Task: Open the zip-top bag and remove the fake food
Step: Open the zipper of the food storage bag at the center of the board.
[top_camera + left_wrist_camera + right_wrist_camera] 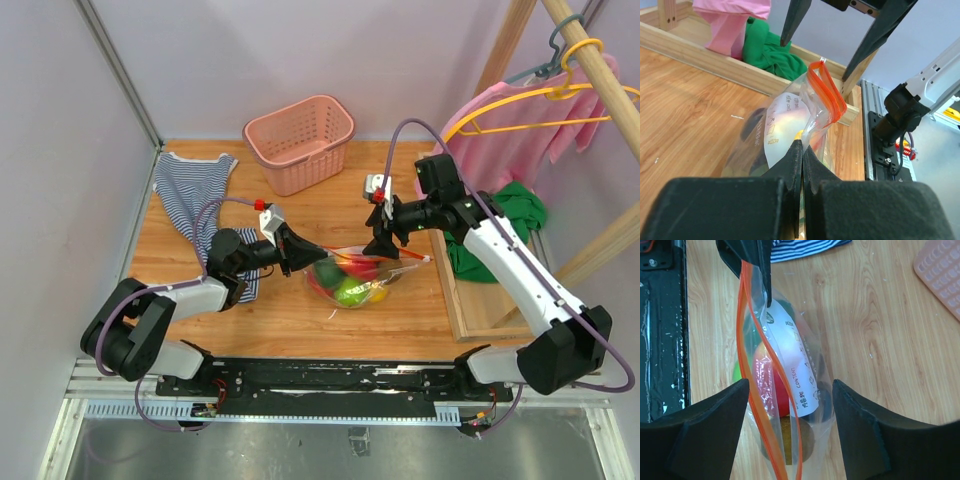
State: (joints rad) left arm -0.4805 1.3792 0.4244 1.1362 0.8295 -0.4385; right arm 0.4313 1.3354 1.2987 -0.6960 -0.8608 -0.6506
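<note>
Table (270,325): wooden top, with a black rail along its near edge where both arm bases sat.
Left gripper (300,256): well above the wood at centre left; jaws pressed together on a fold of clear plastic at the bag's left end, just below the zip.
Bag (352,282): clear and crinkled, resting mid-table between the two grippers, white label (796,371) on its far side.
Zip strip (751,365): orange, running along the bag's upper edge; in the right wrist view its two tracks had parted toward the right end.
Fruit (348,290): inside the bag; red, yellow-green and dark pieces showed through the plastic.
Right gripper (383,246): pointing down over the bag's right part, jaws wide apart, the zip edge lying between them without clear contact.
Striped shirt (188,196): crumpled at the far left corner.
Green cloth (512,214): heaped on the wooden frame at right.
Pink basket (300,142): slotted, at the far edge, well apart from the bag.
Pink garment (505,135): on a yellow hanger (545,98), far right.
</note>
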